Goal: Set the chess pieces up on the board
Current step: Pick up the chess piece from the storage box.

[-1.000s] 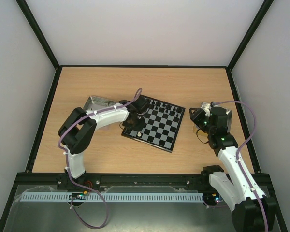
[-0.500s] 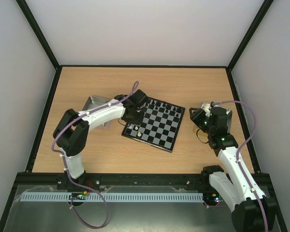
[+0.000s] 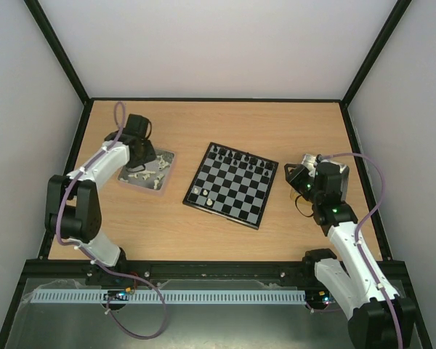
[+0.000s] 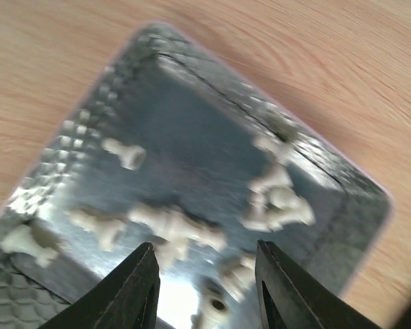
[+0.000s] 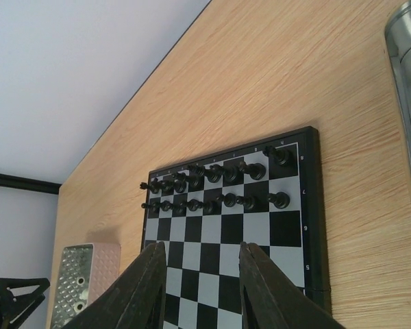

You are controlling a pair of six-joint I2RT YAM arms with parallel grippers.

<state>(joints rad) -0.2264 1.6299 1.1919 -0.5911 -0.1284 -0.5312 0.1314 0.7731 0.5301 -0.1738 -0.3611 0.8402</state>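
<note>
The board [image 3: 232, 190] lies flat mid-table, turned slightly. Black chess pieces [image 3: 241, 158] fill its two far rows, also visible in the right wrist view as black chess pieces [image 5: 212, 186] on the board [image 5: 260, 247]. Three cream-white pieces [image 3: 202, 193] stand at its near-left corner. My left gripper [image 3: 142, 166] hovers open over a metal tray [image 3: 163, 173] left of the board. In the left wrist view several cream pieces [image 4: 175, 226] lie loose in the tray [image 4: 192, 123], and nothing is between the left gripper's [image 4: 205, 291] fingers. My right gripper [image 3: 299, 178] stands open and empty right of the board.
A second metal tray [image 5: 407, 103] sits at the right, beside my right gripper [image 5: 202, 288]. The left tray [image 5: 82, 281] shows past the board's left side in the right wrist view. Black frame rails and walls bound the wooden table [image 3: 225, 123].
My left arm swung away from the board's near-left corner to the left tray, and its jaws opened. Cream-white pieces now show at that corner. The right arm stayed still.
</note>
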